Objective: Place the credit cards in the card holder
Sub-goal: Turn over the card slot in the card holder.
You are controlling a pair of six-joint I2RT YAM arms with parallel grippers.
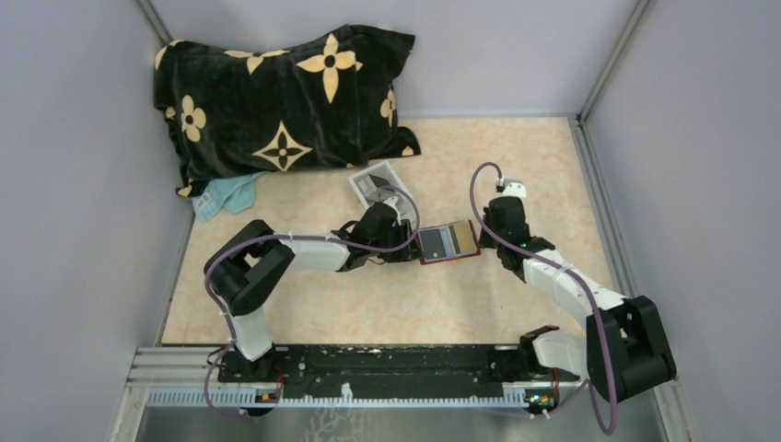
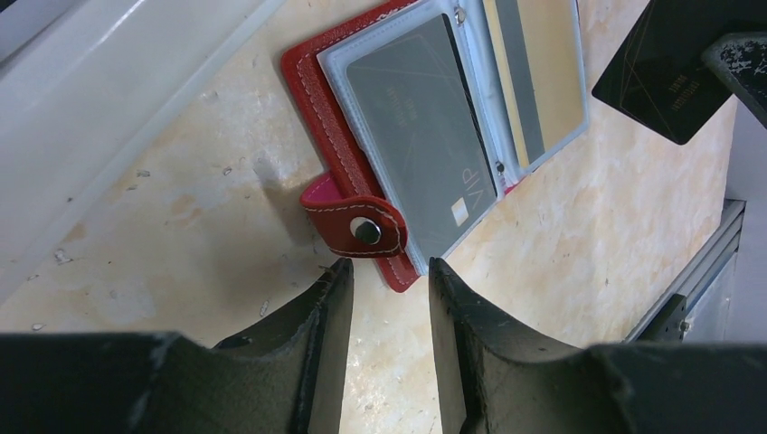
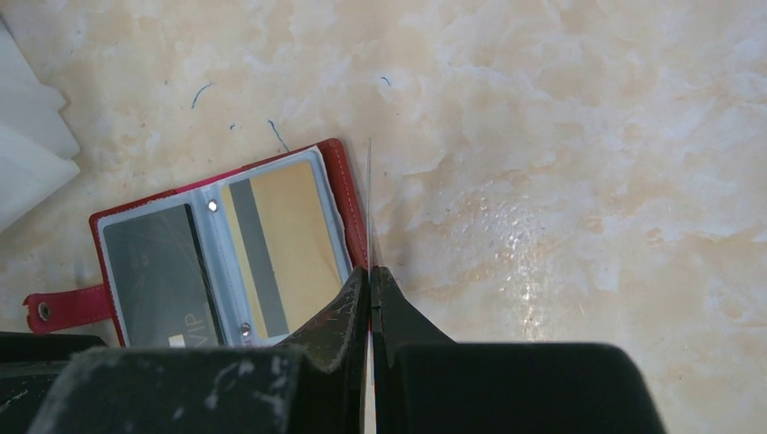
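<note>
The right gripper, pinched shut on a dark card standing edge-on just ahead of its tips beside the holder's red edge, may jam the card on a sleeve and shove the holder, as the half-open, empty left gripper sits just short of the tab.

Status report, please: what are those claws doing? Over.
Left claw open, empty, at card holder's snap tab. Right claw shut on dark card, at holder's edge. Holder open, grey card and tan card sleeved. Nothing in the way.
</note>
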